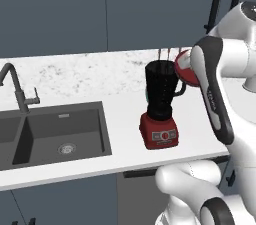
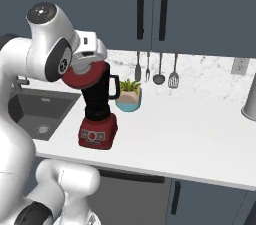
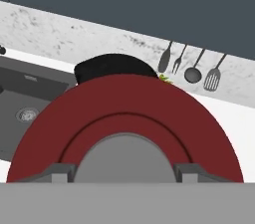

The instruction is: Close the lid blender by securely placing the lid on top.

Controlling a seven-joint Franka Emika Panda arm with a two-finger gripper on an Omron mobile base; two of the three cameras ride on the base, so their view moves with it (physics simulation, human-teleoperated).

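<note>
Red lid (image 3: pixel 127 113), one; blender (image 1: pixel 161 104), one.

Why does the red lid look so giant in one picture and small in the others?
In the hand view the lid sits right in front of the camera, so it looks huge and hides most of the blender. In the left base view the lid is farther off, so it looks small beside the blender.
</note>
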